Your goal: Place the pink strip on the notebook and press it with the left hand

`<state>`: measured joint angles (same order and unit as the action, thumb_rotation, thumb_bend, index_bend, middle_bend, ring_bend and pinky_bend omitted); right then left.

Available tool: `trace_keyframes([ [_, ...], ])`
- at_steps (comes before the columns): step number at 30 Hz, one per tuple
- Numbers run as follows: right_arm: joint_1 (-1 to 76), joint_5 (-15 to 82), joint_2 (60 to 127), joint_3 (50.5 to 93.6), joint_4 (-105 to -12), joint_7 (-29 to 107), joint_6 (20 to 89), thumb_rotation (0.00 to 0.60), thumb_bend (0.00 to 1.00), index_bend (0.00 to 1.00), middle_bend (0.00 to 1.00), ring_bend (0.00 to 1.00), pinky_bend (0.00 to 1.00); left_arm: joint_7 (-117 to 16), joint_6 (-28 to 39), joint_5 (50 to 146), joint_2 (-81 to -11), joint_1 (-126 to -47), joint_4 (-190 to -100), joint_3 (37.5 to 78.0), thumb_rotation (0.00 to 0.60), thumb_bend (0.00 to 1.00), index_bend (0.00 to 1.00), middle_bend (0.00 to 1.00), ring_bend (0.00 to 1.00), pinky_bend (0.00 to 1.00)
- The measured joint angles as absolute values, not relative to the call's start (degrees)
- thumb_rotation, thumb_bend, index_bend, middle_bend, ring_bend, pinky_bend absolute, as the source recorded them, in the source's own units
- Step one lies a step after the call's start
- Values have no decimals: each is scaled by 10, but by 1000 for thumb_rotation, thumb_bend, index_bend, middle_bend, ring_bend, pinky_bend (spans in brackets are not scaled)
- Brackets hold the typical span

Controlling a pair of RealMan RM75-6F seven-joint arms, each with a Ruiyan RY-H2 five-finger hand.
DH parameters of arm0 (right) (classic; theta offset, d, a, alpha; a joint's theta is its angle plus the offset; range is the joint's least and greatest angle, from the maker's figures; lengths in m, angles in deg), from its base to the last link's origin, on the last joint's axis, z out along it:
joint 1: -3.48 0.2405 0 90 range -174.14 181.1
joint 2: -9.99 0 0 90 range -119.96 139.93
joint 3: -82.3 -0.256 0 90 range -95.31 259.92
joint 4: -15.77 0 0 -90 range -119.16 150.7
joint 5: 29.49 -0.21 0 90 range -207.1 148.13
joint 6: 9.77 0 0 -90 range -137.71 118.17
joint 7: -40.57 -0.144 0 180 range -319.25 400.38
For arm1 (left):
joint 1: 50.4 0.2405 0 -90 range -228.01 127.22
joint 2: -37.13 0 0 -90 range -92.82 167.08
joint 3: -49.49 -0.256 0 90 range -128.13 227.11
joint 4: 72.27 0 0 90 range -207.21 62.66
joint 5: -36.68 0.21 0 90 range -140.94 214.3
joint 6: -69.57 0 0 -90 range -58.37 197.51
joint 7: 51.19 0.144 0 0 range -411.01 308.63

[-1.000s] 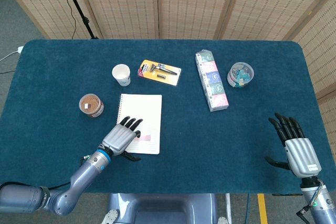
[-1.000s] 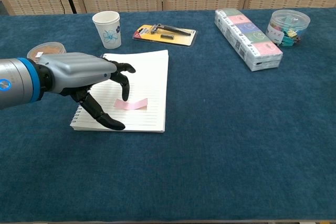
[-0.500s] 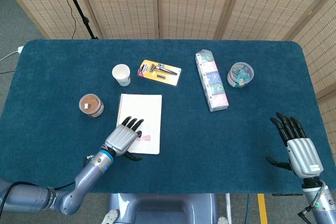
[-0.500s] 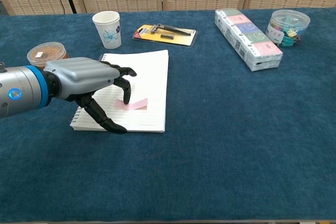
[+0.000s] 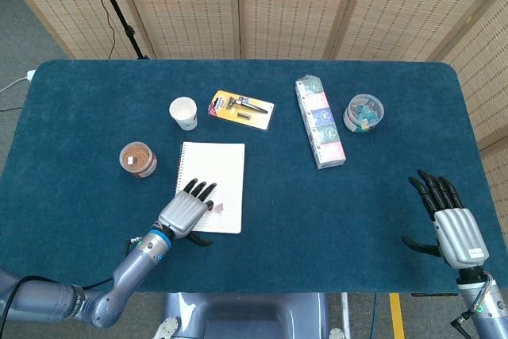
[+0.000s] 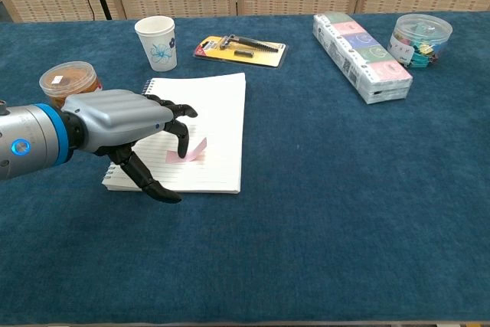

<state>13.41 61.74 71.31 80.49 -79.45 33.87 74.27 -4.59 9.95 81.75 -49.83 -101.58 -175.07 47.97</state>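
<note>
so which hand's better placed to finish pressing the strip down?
Left. The left hand is already over the notebook, fingertips at the pink strip. The right hand sits far across the table, holding nothing.

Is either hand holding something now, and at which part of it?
Nothing is gripped. The left hand presses a fingertip on one end of the pink strip on the notebook; the right hand is open, holding nothing.
</note>
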Motion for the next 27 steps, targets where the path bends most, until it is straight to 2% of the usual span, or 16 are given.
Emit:
trace_keyframes([
  [27, 130, 619, 709, 802, -798, 333, 742, 600, 0, 0, 0, 0, 0, -46, 94, 821, -485, -1008, -1761, 470, 261, 0, 340, 0, 0, 0],
])
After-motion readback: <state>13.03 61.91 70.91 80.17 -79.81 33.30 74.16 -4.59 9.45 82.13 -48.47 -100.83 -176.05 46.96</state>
